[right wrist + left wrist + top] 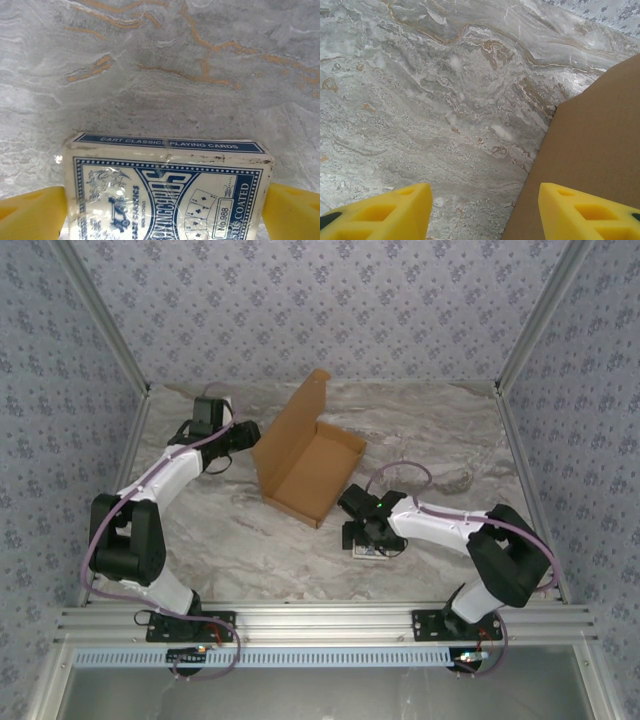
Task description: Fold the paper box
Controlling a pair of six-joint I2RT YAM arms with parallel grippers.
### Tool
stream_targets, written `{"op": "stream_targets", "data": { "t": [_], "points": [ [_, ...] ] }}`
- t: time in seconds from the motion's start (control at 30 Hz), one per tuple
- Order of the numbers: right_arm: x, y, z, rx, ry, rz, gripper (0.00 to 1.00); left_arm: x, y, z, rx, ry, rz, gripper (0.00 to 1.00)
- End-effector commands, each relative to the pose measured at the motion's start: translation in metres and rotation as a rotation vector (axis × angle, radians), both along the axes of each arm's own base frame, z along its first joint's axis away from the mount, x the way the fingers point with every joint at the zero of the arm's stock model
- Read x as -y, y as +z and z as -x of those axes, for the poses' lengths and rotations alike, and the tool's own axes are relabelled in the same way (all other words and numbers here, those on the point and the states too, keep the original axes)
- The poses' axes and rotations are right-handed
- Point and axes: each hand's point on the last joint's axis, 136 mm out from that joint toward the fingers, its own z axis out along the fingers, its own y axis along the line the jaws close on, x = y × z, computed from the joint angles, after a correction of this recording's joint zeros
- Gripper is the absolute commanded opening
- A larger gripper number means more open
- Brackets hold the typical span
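Observation:
The paper box (310, 465) is a shallow brown cardboard mailer in the middle of the table, with its lid flap (292, 415) standing up at the back left. My left gripper (243, 435) is at the box's left corner. It is open, and its yellow fingers (395, 212) are spread over bare marble, with the brown cardboard (590, 150) under the right one. My right gripper (365, 538) is off the box's front right corner. It is open around a blue-and-white playing card pack (170, 195), with a yellow finger (30, 212) at each end.
The marble tabletop (250, 530) is bounded by metal frame posts and patterned walls on the left, the right and at the back. The arm bases sit on the rail at the near edge (320, 625). A cable loops above the right wrist (400, 470).

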Motion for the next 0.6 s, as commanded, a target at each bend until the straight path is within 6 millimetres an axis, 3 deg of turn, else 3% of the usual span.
{"op": "stream_targets", "data": {
  "t": [0.0, 0.17, 0.27, 0.43, 0.57],
  "points": [
    [0.006, -0.007, -0.002, 0.002, -0.022, 0.052, 0.99, -0.005, 0.018, 0.0, 0.057, -0.001, -0.007, 0.58],
    [0.005, -0.01, -0.003, 0.0, -0.021, 0.057, 0.99, -0.006, 0.015, 0.0, 0.053, -0.001, -0.009, 0.58],
    [0.007, -0.003, -0.006, 0.027, -0.007, 0.062, 0.95, -0.006, 0.015, 0.002, 0.049, -0.002, -0.011, 0.58],
    [0.005, 0.034, -0.025, 0.135, 0.084, 0.066, 0.91, -0.008, 0.02, 0.009, 0.067, 0.013, 0.008, 0.58],
    [-0.02, 0.066, -0.049, 0.279, 0.329, 0.031, 0.91, -0.012, 0.022, 0.017, 0.079, 0.02, 0.012, 0.59]
  ]
}}
